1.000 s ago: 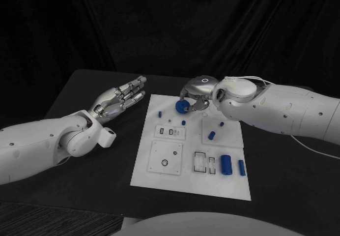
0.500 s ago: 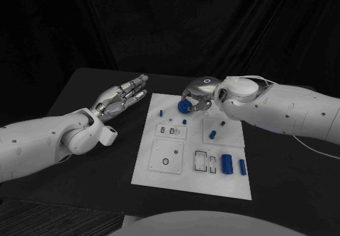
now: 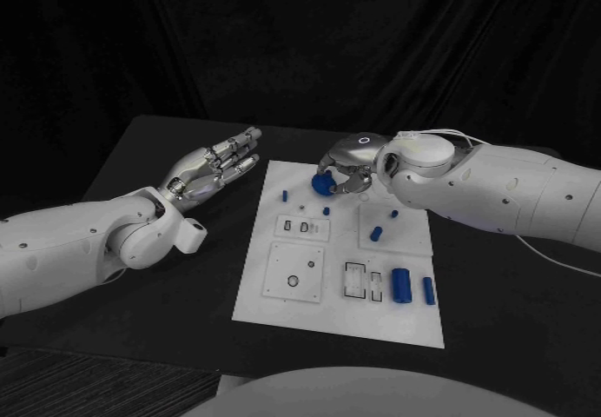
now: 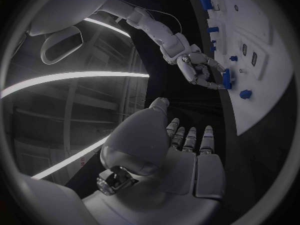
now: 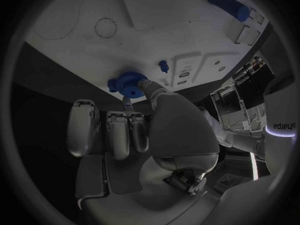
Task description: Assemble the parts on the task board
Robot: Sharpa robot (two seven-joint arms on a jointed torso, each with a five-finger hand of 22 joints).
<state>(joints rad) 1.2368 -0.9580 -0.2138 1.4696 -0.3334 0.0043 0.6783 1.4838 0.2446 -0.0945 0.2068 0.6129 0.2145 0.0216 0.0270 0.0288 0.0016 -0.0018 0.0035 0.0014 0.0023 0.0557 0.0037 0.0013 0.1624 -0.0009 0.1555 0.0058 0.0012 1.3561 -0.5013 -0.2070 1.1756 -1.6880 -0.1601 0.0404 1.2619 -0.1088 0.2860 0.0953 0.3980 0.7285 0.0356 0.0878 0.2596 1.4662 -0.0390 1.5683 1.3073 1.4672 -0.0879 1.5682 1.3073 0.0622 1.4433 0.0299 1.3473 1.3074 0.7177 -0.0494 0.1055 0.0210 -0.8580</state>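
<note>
The white task board [image 3: 320, 308] lies in the middle of the black table. My right hand [image 3: 347, 170] hovers over the board's far end and pinches a blue gear [image 3: 323, 184] between thumb and fingers. The right wrist view shows the gear [image 5: 128, 81] at the fingertips [image 5: 127, 103], close above the board [image 5: 175, 15]. My left hand [image 3: 213, 169] hangs flat and open, left of the board's far corner, holding nothing. In the left wrist view, that hand [image 4: 181, 150] faces my right hand [image 4: 197, 70] and the gear [image 4: 226, 78].
Small blue pegs [image 3: 284, 196] [image 3: 326, 211] [image 3: 393, 214] [image 3: 376, 233] stand on the board's far half. A thick blue cylinder [image 3: 401, 285] and a slimmer one [image 3: 428, 290] lie near its right edge. Square plates with slots and a hole [image 3: 292, 284] sit in its near half.
My right hand keeps the gear over the board's far end, shifting only slightly. My left hand stays open in the same place.
</note>
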